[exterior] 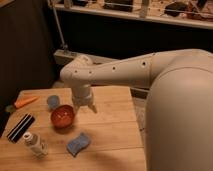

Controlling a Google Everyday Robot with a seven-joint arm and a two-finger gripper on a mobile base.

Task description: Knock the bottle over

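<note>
The bottle [35, 145] is small and pale with a white round cap. It sits near the front left of the wooden table [110, 125], cap end toward the upper left; I cannot tell if it stands or leans. My gripper [85, 107] hangs over the table's middle, just right of the red bowl [62, 117] and well away from the bottle. Its two fingers are spread and hold nothing.
A blue sponge [78, 143] lies right of the bottle. A black striped object [20, 127] and an orange carrot [22, 103] lie at the left edge. A small grey-blue object [53, 102] lies behind the bowl. My arm [150, 70] crosses from the right.
</note>
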